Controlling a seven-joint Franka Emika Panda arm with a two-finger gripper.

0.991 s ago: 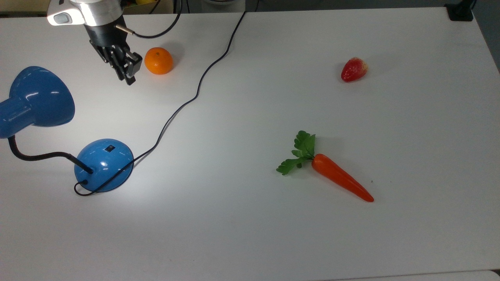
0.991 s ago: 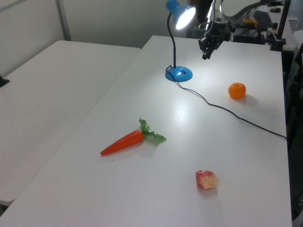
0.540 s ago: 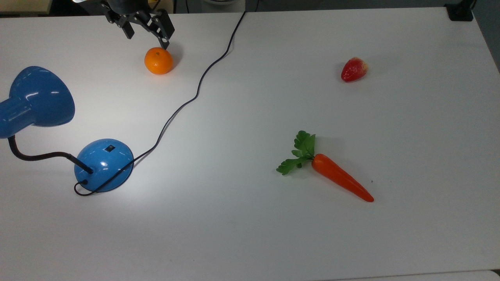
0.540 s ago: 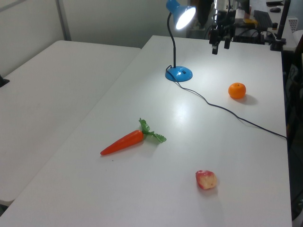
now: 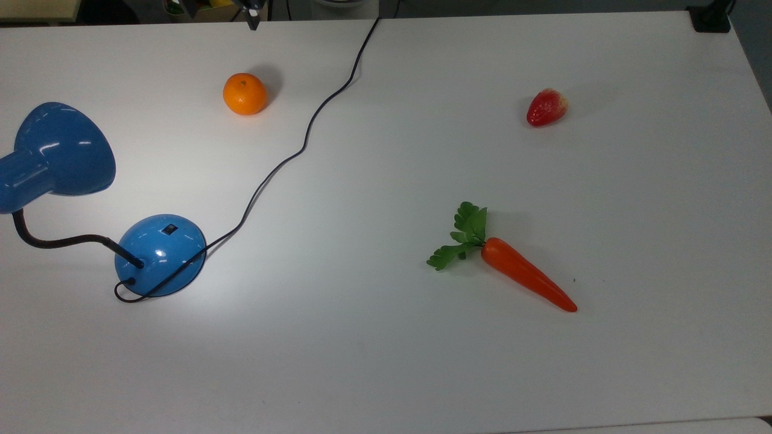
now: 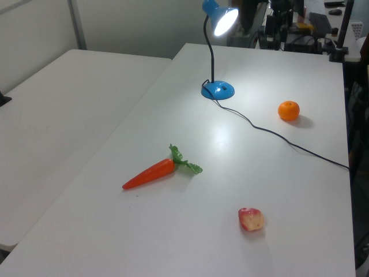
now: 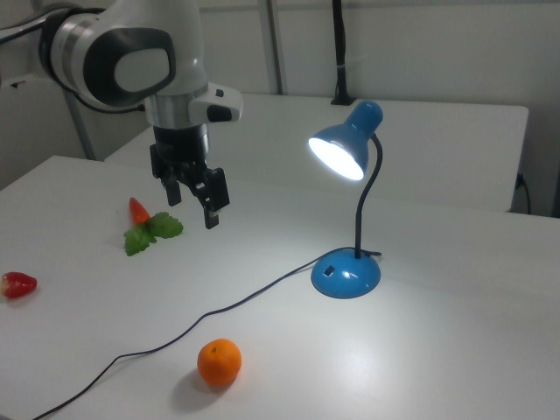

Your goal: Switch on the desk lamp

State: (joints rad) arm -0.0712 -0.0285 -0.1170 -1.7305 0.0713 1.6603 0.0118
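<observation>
- Here, a white robot arm hangs above a white table (image 7: 455, 350), its black two-finger gripper (image 7: 192, 199) pointing down with the fingers (image 7: 213, 199) spread apart and nothing between them.
- In the right view, the gripper floats well clear of the tabletop, touching nothing.
- The desk lamp (image 7: 347, 210) stands well apart from the gripper, toward the right view's right. It is glossy blue, with a bell-shaped shade (image 7: 339, 149), a black bendy neck and a round domed base (image 7: 346, 276).
- The lamp is lit: the shade's opening glows white and a bright pool of light lies on the table around the base.
- The shade faces toward the gripper in the right view, tilted downward.
- A small black switch (image 5: 170, 229) sits on the dome of the base in the top view, with nothing touching it.
- A black cord (image 5: 289, 158) runs from the base in a loose curve across the table; in the right view it passes below the gripper.
- An orange (image 7: 219, 362) lies on the table below the gripper in the right view, near the cord but apart from it.
- A toy carrot (image 5: 523, 272) with green leaves lies beyond the gripper, toward the right view's left, not hidden by the fingers there.
- A red strawberry (image 7: 17, 284) lies farther off, at the right view's left edge.
- In the left view the lamp (image 6: 214, 46) stands at the far end of the table, and the dark gripper (image 6: 275, 32) hangs just past it toward the left view's right.
</observation>
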